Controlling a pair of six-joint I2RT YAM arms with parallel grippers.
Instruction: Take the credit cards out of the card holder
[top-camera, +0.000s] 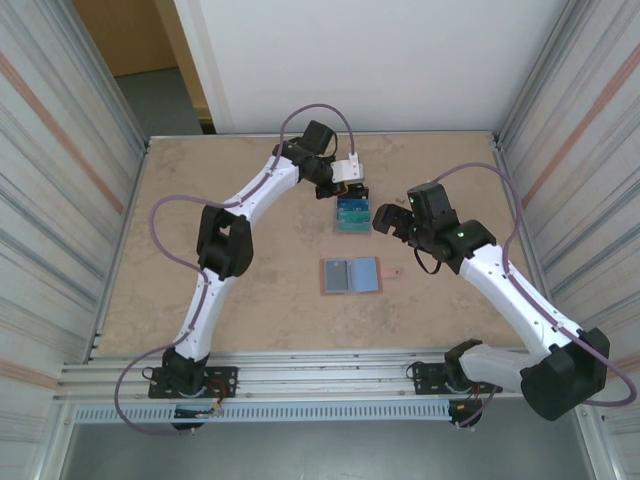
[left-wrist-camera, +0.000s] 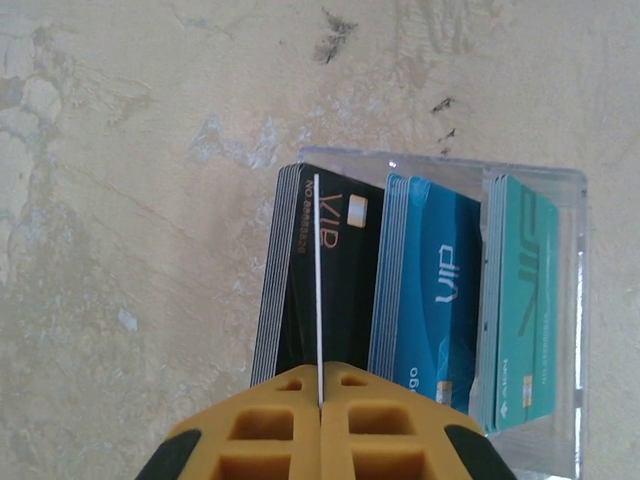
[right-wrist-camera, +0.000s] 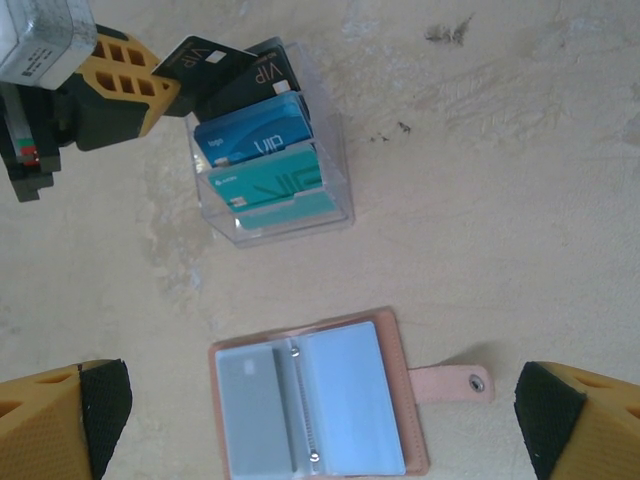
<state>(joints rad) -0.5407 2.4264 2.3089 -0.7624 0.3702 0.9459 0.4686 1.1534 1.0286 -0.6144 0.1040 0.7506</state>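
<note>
The salmon card holder lies open and flat on the table, blue-grey pockets up, tab to the right. A greyish card shows through its left pocket. My left gripper is shut on a black credit card, seen edge-on as a thin white line, over the black stack in a clear box. Blue cards and teal cards stand in the same box. My right gripper hangs open to the right of the clear box, its fingers wide apart, holding nothing.
The clear box stands just beyond the holder on the beige stone-patterned table. Ribbed walls close the left and right sides. The left arm reaches diagonally from the near left toward the box; the right arm comes in from the near right.
</note>
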